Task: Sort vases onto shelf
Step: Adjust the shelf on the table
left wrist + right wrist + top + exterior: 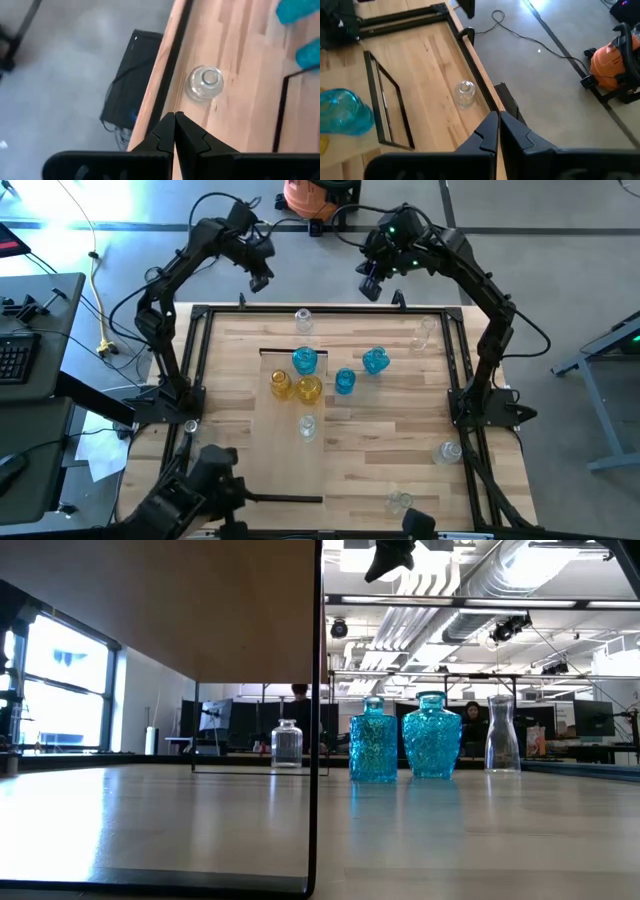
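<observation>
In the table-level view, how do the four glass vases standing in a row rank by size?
1. Round blue vase and slimmer blue vase: look about alike.
2. Tall clear carafe: similar height, narrower.
3. Small clear bottle.
Differing distance from the camera makes this unsure.

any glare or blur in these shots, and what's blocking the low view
High view: strong window glare at the top left corner. Low view: the shelf fills the upper left, its dark edge cutting down the frame; bright ceiling lights behind the blue vases. Left wrist view: the clear vase looks soft.
</observation>
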